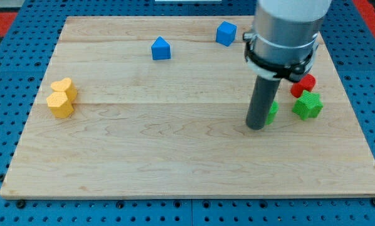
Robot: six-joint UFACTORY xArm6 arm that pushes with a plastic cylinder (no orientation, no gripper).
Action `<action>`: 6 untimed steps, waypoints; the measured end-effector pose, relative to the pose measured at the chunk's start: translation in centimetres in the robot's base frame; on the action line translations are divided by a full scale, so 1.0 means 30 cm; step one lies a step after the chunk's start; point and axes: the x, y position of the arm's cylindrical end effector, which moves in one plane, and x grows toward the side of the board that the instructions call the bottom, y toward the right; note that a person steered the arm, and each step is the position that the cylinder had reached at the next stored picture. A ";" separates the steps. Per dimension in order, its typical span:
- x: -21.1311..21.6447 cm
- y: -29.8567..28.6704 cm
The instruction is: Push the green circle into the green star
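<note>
Pale wooden board (175,144) lies on a blue perforated table (5,94), and nearly all of it sits within the camera view. Toward the view's right, the green circle (273,113) is mostly hidden behind the dark rod, only its right edge showing. The rod's lower end, my tip (257,127), touches the board at the circle's left side, seemingly in contact with it. There is no claw on this arm, so no wide or narrow state can be told.

Just right of the circle, with a small gap between them, sits the green star (308,105). A red block (304,85), shape unclear, rests just above the star.

Near the view's top are a blue cube (226,33) and a blue block with a peaked top (160,48). Far to the view's left, a yellow heart (65,88) and a yellow hexagonal block (59,105) touch each other.
</note>
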 end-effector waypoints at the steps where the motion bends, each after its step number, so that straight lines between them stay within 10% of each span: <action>1: 0.026 0.028; 6: -0.093 0.057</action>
